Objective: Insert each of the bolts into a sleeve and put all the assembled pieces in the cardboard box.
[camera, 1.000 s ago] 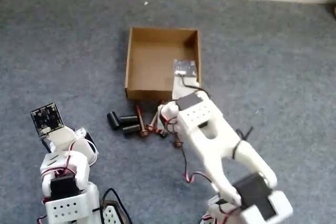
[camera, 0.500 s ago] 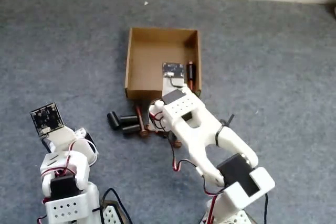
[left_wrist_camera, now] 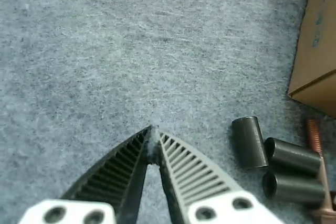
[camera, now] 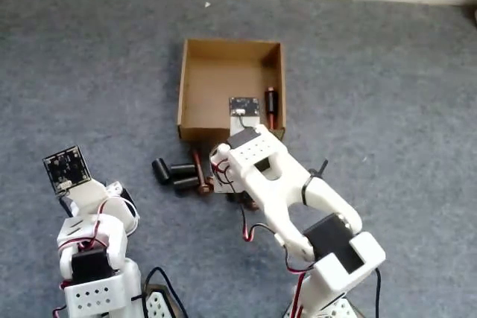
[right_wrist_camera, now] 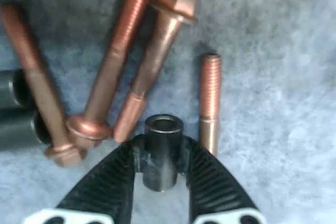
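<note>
Right gripper (right_wrist_camera: 163, 149), drawn back from the cardboard box (camera: 181, 87), pinched a rigid, probably slippery sleeve (right_wrist_camera: 164, 129) mid-length — bolts (right_wrist_camera: 157, 51) just ahead.

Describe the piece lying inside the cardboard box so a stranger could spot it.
Find the open cardboard box on the grey carpet. Inside, along its right wall, lies the assembled piece: a copper bolt in a black sleeve; the bolts outside are bare.
</note>
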Available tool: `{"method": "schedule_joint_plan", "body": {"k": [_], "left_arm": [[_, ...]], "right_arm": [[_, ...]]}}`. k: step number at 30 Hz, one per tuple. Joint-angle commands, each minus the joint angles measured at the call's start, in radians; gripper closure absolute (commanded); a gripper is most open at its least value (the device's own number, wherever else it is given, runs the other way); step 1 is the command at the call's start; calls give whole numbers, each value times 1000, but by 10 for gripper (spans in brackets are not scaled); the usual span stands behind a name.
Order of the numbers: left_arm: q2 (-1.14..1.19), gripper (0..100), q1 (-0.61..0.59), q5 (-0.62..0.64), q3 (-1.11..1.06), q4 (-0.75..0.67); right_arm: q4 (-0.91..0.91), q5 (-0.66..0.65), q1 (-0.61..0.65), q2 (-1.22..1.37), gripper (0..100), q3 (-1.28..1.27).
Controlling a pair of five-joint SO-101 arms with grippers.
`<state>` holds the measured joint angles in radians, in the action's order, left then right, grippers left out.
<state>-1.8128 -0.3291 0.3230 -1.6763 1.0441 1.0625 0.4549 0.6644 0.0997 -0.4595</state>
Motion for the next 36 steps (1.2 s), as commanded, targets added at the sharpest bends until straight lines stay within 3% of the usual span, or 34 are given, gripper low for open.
{"method": "schedule_joint_plan", "body": {"k": [1, 10, 15, 24, 31, 36], "left_arm": [[-7, 994, -10, -14, -19, -18], [-7, 993, -10, -18, -19, -20], [-7, 993, -10, -157, -19, -23], [-7, 994, -4, -319, 8, -17], [-5, 993, -2, -565, 56, -17], [1, 993, 65, -583, 147, 18]], "right_arm": [[48, -75, 21, -156, 995, 15], [74, -146, -28, -593, 995, -111], [64, -146, -119, -769, 995, -232], [-211, -146, -257, -1079, 995, -601], [-381, -146, -328, -1308, 995, -816], [-469, -143, -398, -1368, 995, -892]]}}
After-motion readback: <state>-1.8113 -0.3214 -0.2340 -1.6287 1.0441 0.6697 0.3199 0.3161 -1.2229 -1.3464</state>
